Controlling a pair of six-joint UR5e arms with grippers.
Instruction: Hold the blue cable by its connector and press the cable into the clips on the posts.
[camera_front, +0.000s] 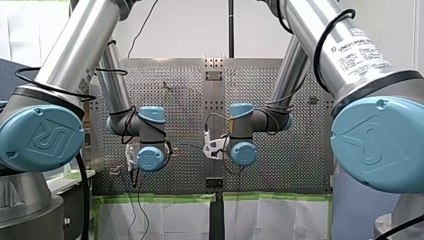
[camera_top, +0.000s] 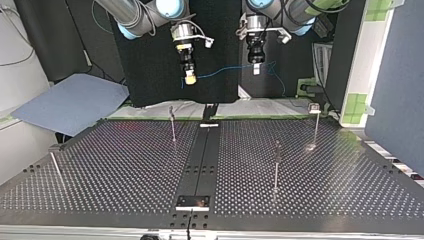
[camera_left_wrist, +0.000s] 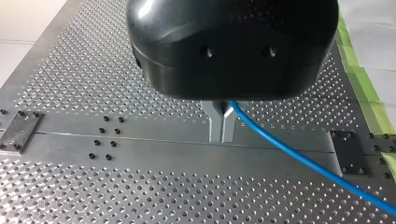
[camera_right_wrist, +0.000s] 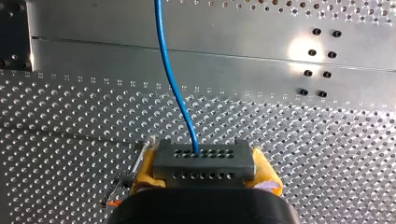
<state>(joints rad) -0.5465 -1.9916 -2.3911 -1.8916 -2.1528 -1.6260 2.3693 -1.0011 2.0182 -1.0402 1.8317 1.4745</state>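
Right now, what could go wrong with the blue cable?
My left gripper pinches the thin blue cable with narrow metal fingertips, so it might slip when pressed. The posts are thin and tall; a push slightly off could miss or bend one. The connector could twist in my right gripper if the cable pulls tight.

Blue cable (camera_top: 225, 71): thin, slack, hanging in the air across the table's centre strip (camera_top: 202, 160), not in any clip. One end enters the connector (camera_right_wrist: 204, 163), a grey block with rows of holes, clamped between my right gripper's (camera_right_wrist: 204, 171) yellow pads. My left gripper (camera_left_wrist: 222, 127) pinches the cable further along. Four thin posts (camera_top: 173, 127) stand upright, two on each side of the strip, with small clips (camera_top: 314, 107) on top.
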